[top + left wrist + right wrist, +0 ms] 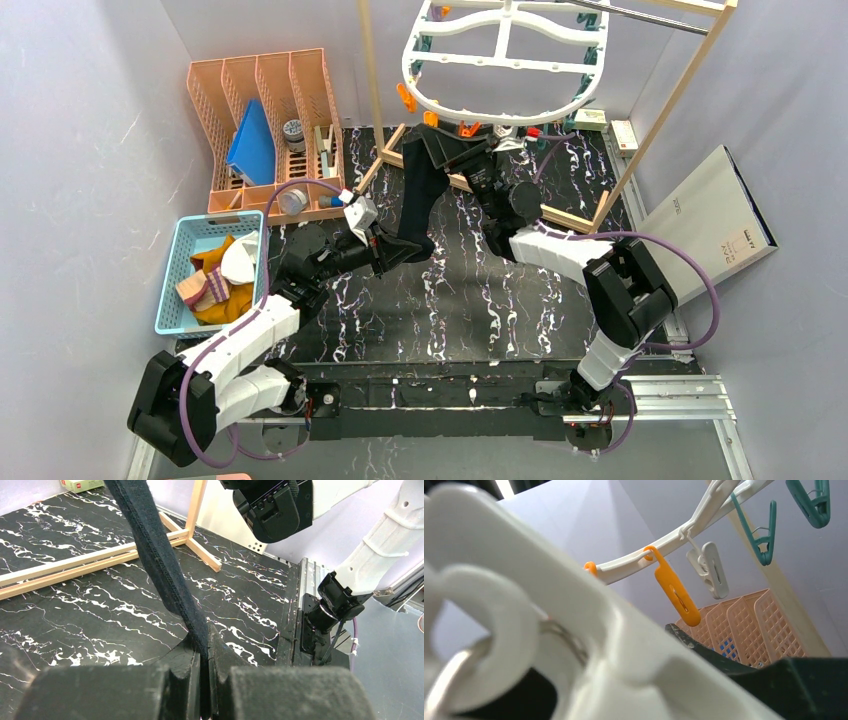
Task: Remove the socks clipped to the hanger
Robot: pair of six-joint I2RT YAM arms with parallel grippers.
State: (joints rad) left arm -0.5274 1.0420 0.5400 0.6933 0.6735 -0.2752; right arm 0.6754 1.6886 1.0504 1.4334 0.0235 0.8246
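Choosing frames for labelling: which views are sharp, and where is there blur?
Top view: evenly lit and sharp, black sock and hanger clear. Left wrist view: sock crisp, left hand in the foreground slightly soft. Right wrist view: a close white clip fills the frame, badly blurred; the orange clip behind is sharp.

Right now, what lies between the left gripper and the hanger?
The black sock, running from the left gripper up to the hanger; the top view shows it.

Orange rack, blue basket, wooden frame on black marbled table.
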